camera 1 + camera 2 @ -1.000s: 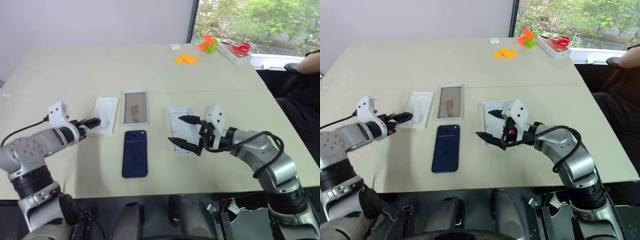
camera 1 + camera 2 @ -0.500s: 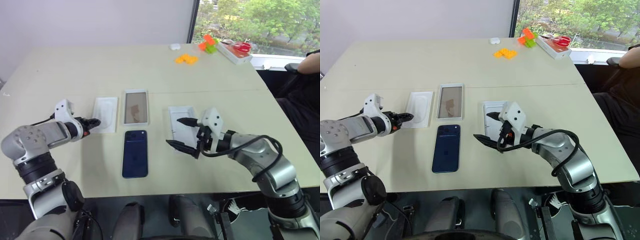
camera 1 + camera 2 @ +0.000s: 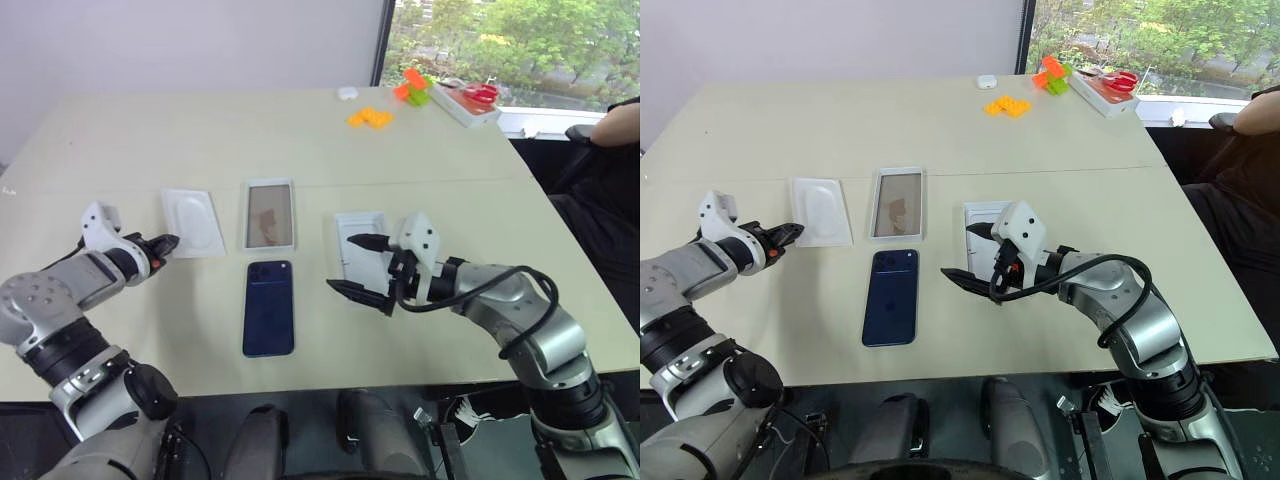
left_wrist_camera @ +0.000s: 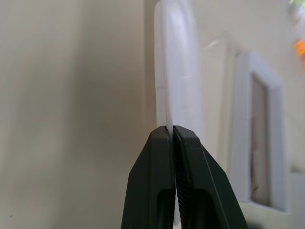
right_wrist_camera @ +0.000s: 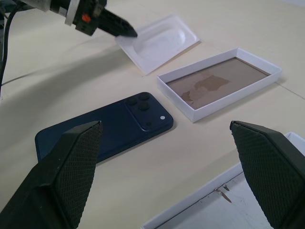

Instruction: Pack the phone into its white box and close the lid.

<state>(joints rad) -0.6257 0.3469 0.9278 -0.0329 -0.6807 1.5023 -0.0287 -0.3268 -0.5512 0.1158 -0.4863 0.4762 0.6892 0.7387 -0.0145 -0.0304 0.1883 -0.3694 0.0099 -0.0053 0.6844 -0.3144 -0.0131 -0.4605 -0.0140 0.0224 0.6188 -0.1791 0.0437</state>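
The thin white insert (image 3: 192,222) with the oval recess is gripped at its near corner by the closed left pincer (image 3: 166,243), its 2 fingers shut on the sheet's edge; it is judged to be held so that it can be moved. The right pincer (image 3: 357,266) is held wide open and empty above the near end of the white tray (image 3: 362,225) on the right, seemingly kept ready. The phone (image 3: 269,307) is laid flat on the table (image 3: 300,140), back up, just in front of the middle tray (image 3: 270,214) with the brownish floor. Its long axis is run from the near edge toward the far edge, parallel to both trays, with the camera cluster at the far end
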